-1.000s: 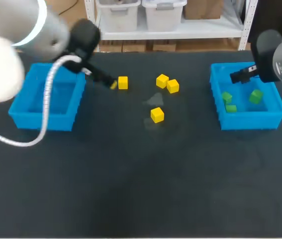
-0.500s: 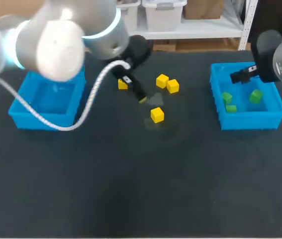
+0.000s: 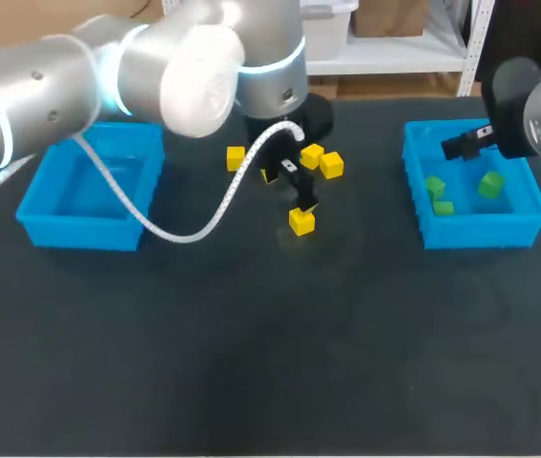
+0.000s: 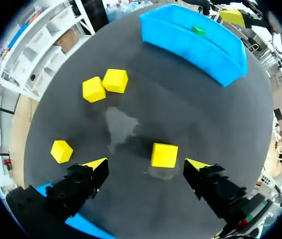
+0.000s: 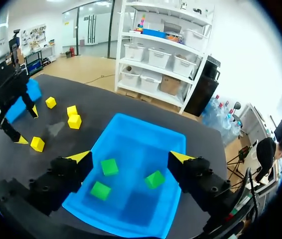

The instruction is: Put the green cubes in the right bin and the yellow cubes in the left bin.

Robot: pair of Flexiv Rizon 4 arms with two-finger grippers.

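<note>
Poised over a small yellow plastic cube [image 4: 164, 155] with the left gripper [image 4: 147, 164] spread wide, not touching. Well right of that cube, right gripper [image 5: 129, 156] likewise wide above a blue plastic bin [image 5: 141, 133] holding three green cubes [image 5: 109, 167].

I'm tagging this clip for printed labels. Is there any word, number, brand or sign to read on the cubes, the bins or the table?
None can be read.
yellow cubes: plain faces, no marks.
green cubes: plain faces, no marks.
left bin and right bin: plain blue walls, no label.
table: dark surface, no print.
</note>
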